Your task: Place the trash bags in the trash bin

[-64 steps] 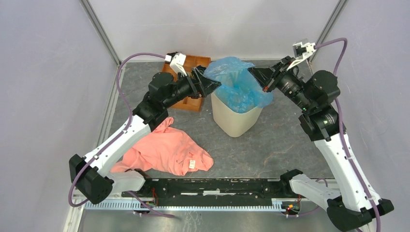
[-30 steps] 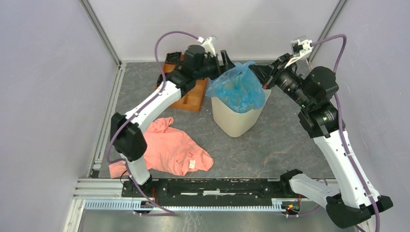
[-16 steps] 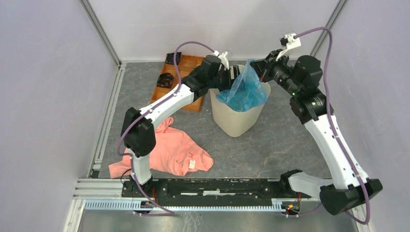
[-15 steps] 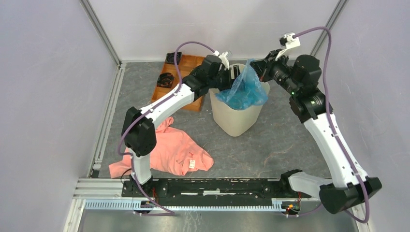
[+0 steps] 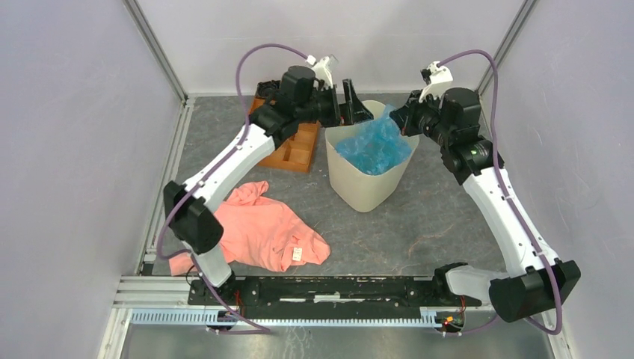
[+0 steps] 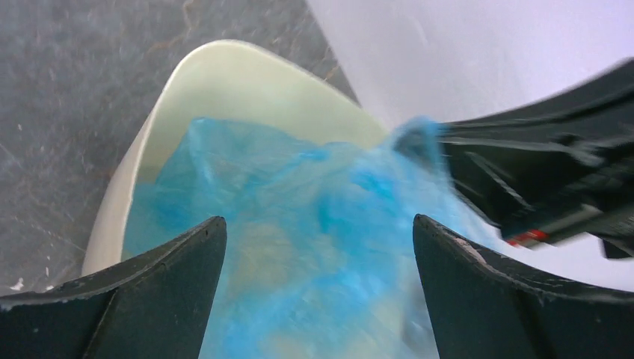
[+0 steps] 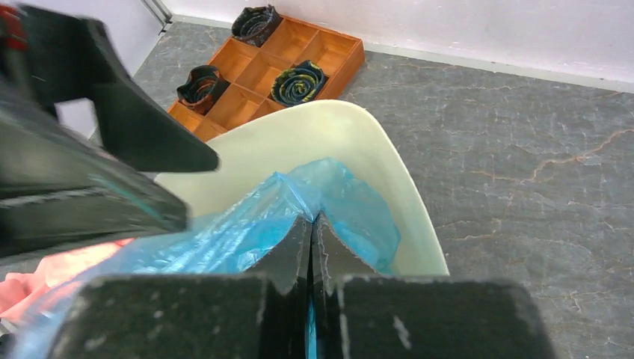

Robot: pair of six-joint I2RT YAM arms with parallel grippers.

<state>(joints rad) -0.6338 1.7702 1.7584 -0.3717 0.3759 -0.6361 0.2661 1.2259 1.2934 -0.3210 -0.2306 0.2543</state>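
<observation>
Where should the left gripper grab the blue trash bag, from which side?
Probably the loose upper edge of the trash bag on the left, opposite the corner the right gripper pinches. Come from above with the open left gripper: the film bunches inside the trash bin, reachable only through its top.
</observation>
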